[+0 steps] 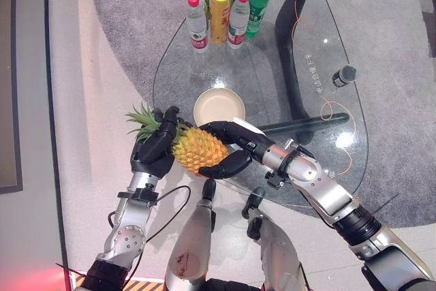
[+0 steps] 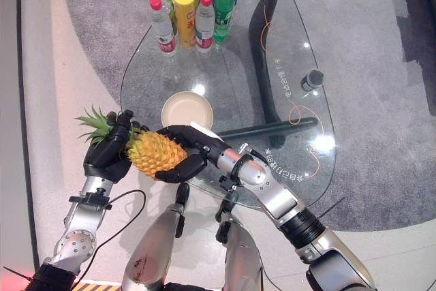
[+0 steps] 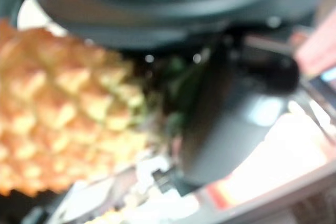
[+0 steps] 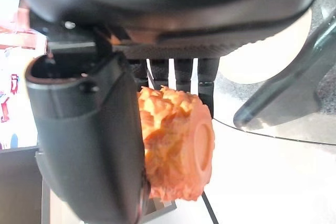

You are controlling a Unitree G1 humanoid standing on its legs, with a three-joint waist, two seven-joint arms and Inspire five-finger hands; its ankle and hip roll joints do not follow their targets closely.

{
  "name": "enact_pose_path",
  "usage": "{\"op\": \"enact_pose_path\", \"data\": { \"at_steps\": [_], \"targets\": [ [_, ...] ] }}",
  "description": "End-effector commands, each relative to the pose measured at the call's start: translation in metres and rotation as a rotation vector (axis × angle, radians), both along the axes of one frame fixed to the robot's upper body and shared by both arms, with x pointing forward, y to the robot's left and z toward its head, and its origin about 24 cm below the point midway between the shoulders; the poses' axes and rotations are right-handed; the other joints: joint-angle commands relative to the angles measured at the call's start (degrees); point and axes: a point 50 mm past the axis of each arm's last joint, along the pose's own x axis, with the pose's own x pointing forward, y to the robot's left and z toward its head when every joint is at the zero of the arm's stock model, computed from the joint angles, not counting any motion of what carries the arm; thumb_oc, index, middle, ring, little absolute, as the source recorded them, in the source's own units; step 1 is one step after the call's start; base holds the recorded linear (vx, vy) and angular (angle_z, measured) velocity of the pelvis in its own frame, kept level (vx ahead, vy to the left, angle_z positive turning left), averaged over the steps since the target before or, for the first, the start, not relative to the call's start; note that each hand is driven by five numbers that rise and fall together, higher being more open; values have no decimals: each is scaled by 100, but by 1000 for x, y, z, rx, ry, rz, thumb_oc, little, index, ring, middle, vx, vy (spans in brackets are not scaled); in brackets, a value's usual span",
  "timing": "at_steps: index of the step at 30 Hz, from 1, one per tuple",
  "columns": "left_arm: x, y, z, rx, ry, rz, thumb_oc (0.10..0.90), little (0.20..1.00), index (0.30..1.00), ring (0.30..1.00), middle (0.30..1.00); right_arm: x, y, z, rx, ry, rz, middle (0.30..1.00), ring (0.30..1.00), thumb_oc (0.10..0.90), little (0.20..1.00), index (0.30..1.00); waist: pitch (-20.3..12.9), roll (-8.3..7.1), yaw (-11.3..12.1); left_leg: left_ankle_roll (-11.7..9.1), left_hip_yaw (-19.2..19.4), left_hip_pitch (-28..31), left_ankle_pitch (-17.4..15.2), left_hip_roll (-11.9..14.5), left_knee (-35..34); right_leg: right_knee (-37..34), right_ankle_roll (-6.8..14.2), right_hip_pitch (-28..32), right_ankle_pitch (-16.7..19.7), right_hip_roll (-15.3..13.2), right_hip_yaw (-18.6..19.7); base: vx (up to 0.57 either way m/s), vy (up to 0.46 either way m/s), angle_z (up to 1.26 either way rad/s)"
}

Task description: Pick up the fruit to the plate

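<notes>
A yellow-orange pineapple (image 1: 198, 148) with a green leafy crown (image 1: 142, 119) is held in the air off the near-left edge of the glass table (image 1: 313, 52), between both hands. My left hand (image 1: 154, 148) is curled round its crown end. My right hand (image 1: 228, 146) wraps the other end, fingers over the top and thumb underneath; its wrist view shows the pineapple's base (image 4: 181, 150) pinched between thumb and fingers. The cream plate (image 1: 219, 107) sits on the glass just beyond the fruit.
Several bottles and a yellow can (image 1: 220, 11) stand clustered at the table's far end. A small dark cylinder (image 1: 344, 75) with an orange wire sits on the right of the glass. The table's black leg (image 1: 291, 46) shows through the top.
</notes>
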Motion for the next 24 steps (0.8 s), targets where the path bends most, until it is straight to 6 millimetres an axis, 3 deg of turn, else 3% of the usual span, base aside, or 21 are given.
{"op": "enact_pose_path", "data": {
  "at_steps": [1,13,24],
  "targets": [
    [-12,-45,83,-111,-510,-236,100,200,300,300,300,-27,40,29,137,-115,185,900,900,800,900,900,-148,5,18,301,-105,-45,-309,-466,344,388,308,314,127,-3,-170,0,0,0],
    [-11,-42,83,-79,-498,-213,100,200,300,300,300,-21,26,24,188,-100,65,900,900,800,900,900,-148,-24,14,326,-93,113,-351,-434,320,434,367,442,164,-38,-210,4,-5,2],
    [-15,-31,83,-22,-518,-158,100,200,300,300,300,-20,-21,21,256,-153,-164,900,900,800,900,900,-148,-42,-187,363,13,120,-399,-367,314,537,446,352,234,-15,-129,0,-1,1]
  ]
}}
